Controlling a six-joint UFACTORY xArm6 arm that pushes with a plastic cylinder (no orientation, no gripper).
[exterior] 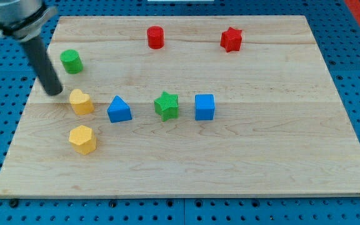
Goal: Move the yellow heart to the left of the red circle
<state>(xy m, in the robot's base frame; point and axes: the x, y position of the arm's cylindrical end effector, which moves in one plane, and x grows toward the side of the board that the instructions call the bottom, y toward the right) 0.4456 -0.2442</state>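
The yellow heart lies flat on the wooden board, close to the board's left edge and about midway between its top and bottom edges, its lobes turned toward the view's top right. The red circle, a short upright cylinder, stands near the board's top edge, slightly left of that edge's middle.

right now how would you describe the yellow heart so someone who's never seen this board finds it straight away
Start at the wooden board's left side, where my tip rests just below the green cylinder. The yellow heart sits immediately right of my tip, heading a row with the blue triangle. The other yellow block, below it, is a hexagon with no notch.
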